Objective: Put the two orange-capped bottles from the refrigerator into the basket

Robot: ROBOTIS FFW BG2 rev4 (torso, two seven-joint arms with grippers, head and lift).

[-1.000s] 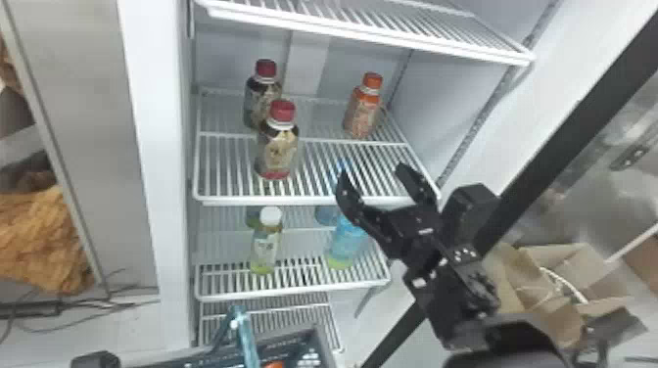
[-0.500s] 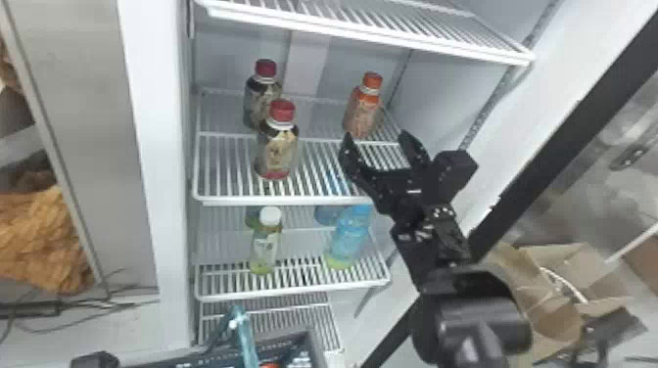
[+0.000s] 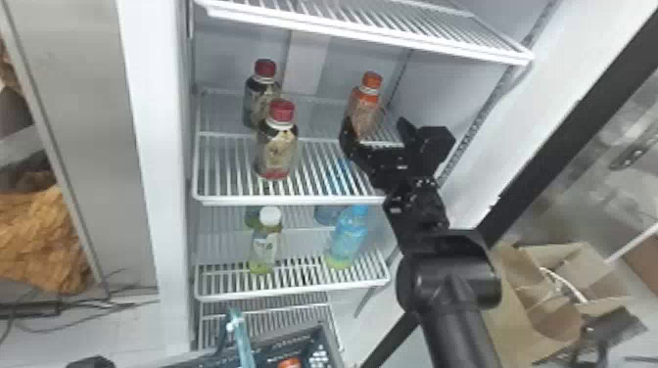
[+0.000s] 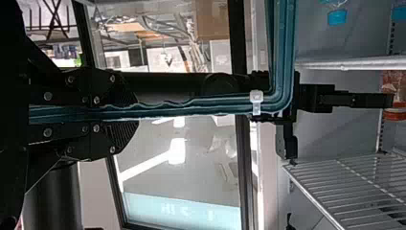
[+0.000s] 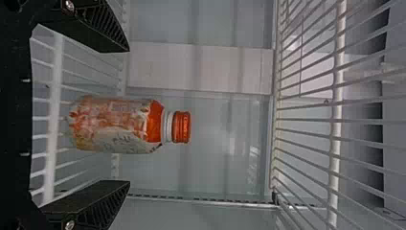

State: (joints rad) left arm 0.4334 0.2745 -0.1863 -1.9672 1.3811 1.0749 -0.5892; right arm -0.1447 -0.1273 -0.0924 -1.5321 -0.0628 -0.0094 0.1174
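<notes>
My right gripper (image 3: 376, 126) stands open at the middle shelf, in front of the upright orange-capped bottle (image 3: 363, 105). In the right wrist view that bottle (image 5: 115, 125) lies between the spread fingers of my right gripper (image 5: 128, 116), with space on both sides and its cap beyond the tips. The basket (image 3: 325, 337) is at the bottom edge of the head view, with an orange cap (image 3: 290, 363) inside it. In the left wrist view my left gripper (image 4: 130, 112) is shut on the basket's teal handle (image 4: 191, 106).
Two red-capped bottles (image 3: 277, 147) stand on the left of the same shelf (image 3: 313, 199). A white-capped bottle (image 3: 264, 244) and blue bottles (image 3: 348, 240) are one shelf lower. Another wire shelf (image 3: 372, 32) hangs above. The refrigerator's right wall is beside my right arm.
My right gripper has moved deeper into the refrigerator, closer to the orange-capped bottle, staying open. Bottles and basket have kept their places.
</notes>
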